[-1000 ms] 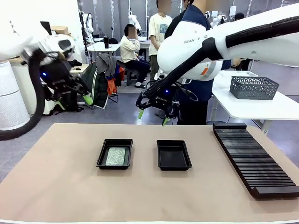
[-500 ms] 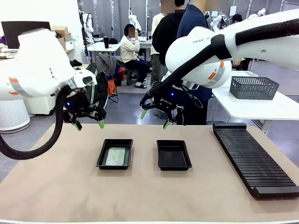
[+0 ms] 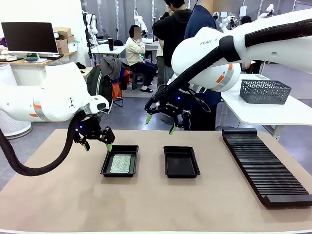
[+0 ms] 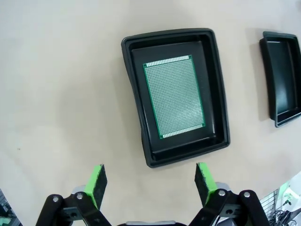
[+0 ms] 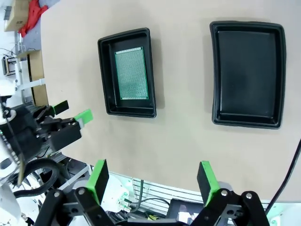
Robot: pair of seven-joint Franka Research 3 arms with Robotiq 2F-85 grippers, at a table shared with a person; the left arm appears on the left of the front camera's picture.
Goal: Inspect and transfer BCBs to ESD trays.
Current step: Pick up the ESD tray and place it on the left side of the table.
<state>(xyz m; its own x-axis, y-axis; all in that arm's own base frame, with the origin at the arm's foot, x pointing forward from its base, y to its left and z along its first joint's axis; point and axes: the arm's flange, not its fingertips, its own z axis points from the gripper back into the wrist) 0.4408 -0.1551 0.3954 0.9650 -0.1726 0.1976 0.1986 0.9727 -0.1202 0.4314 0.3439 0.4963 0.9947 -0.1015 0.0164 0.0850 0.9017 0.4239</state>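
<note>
Two black ESD trays lie side by side at mid-table. The left tray [image 3: 105, 164] [image 4: 133, 89] [image 5: 107, 80] holds one pale-green BCB [image 3: 121, 164] [image 4: 175, 96] [image 5: 131, 74] lying flat. The right tray [image 3: 181, 162] [image 4: 284, 77] [image 5: 248, 73] has nothing in it. My left gripper [image 3: 97, 145] [image 4: 150, 181] hangs open well above the table, beside the left tray's far-left corner. Above the table's far edge, behind the right tray, my right gripper [image 3: 160, 124] [image 5: 153, 181] stands open with nothing between its fingers.
A long black ribbed rack [image 3: 265, 165] lies along the table's right side. A grey mesh basket [image 3: 265, 91] sits on a white side table at the far right. A person in dark clothes [image 3: 204, 105] stands behind the right arm at the far edge.
My left arm has swung in from the far left and come down beside the left tray. The right gripper has hardly moved. Both stayed open.
</note>
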